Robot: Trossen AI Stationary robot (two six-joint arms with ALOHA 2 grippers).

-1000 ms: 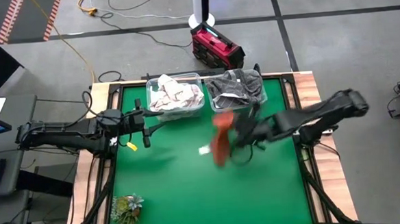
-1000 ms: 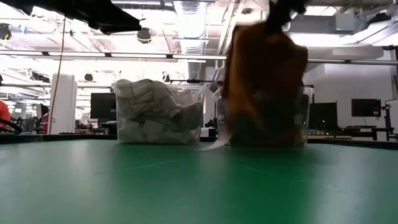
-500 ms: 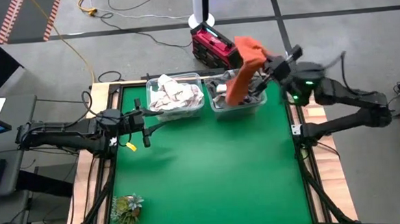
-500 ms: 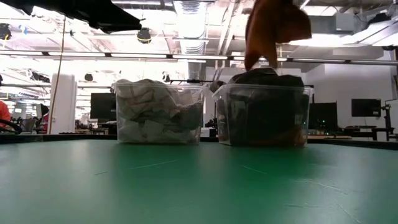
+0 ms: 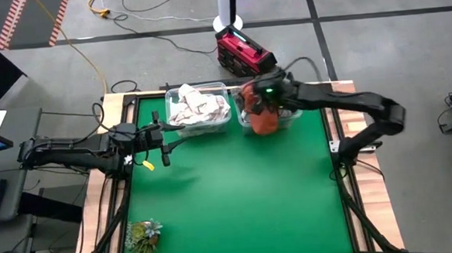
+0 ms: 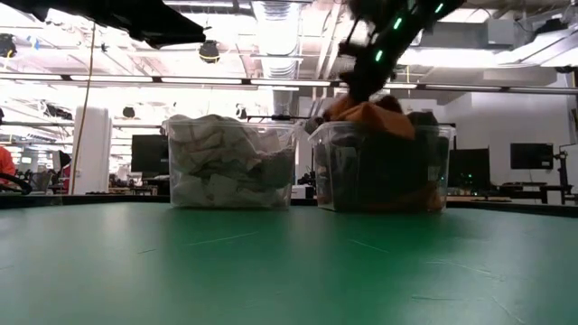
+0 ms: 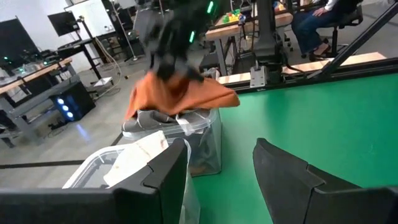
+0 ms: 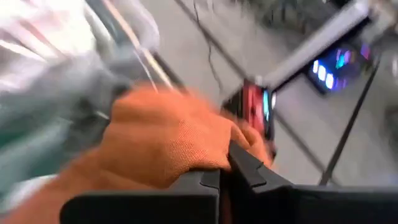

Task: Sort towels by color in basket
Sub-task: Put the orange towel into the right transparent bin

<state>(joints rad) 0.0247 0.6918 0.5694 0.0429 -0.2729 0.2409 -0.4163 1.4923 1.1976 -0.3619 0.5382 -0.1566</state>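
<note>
A rust orange towel (image 5: pixel 265 121) lies draped on the dark grey towels heaped in the right clear bin (image 5: pixel 290 111); the low view shows the orange towel (image 6: pixel 368 116) on top of that heap. My right gripper (image 5: pixel 257 101) hovers over this bin, shut on the orange towel (image 7: pixel 180 93). The left clear bin (image 5: pixel 198 108) holds white and checked towels. My left gripper (image 5: pixel 162 150) waits open near the table's left side, level with the bins' near walls. My right gripper pinches a bunched fold of the orange towel (image 8: pixel 186 149) between its two fingers (image 8: pixel 245 168), coming from above. The towel hangs below the fingers and its lower part rests on the dark towels and the bin's near rim (image 7: pixel 186 121).
A small green plant (image 5: pixel 143 236) sits at the table's near left corner. The green mat (image 5: pixel 237 195) in front of the bins is open. A red device (image 5: pixel 245 52) stands on the floor beyond the far edge. People sit at desks behind the table (image 7: pixel 323 18).
My right gripper has carried the orange towel from the table's middle up and toward the far edge, swung it high past the right bin, then brought it down onto that bin's heap. The towel hung free before; now its lower part rests on the dark towels.
</note>
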